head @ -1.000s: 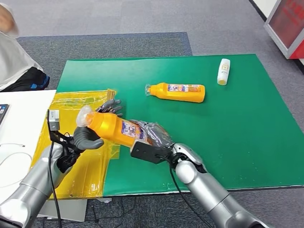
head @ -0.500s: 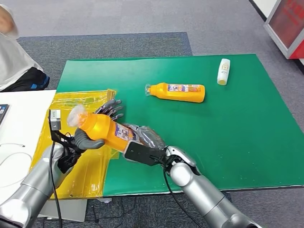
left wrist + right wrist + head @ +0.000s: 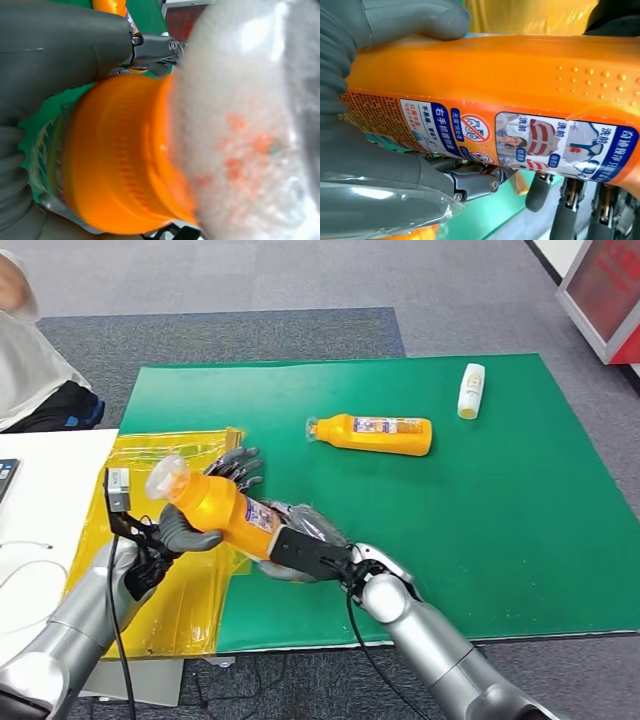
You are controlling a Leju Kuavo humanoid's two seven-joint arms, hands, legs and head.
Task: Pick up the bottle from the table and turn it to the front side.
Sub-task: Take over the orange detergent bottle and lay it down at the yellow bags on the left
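Observation:
An orange bottle (image 3: 225,508) with a clear cap (image 3: 167,480) and a blue-and-white label is held off the table between my two hands, cap end tilted up toward the left. My left hand (image 3: 183,531) grips its shoulder near the cap, thumb in front and fingers (image 3: 235,466) behind. My right hand (image 3: 313,540) holds its base end. The left wrist view has the bottle (image 3: 120,160) close up under my thumb (image 3: 56,45). In the right wrist view, the label (image 3: 531,142) shows on the bottle, gripped by my right hand (image 3: 369,150).
A second orange bottle (image 3: 373,433) lies on its side on the green mat (image 3: 490,520), and a small white bottle (image 3: 470,390) lies at the far right. A yellow plastic bag (image 3: 177,605) lies under my left arm. A person (image 3: 26,360) sits at the far left.
The held bottle has shifted a little left and its cap end has tipped higher. My right hand has followed it left. The other bottles have not moved.

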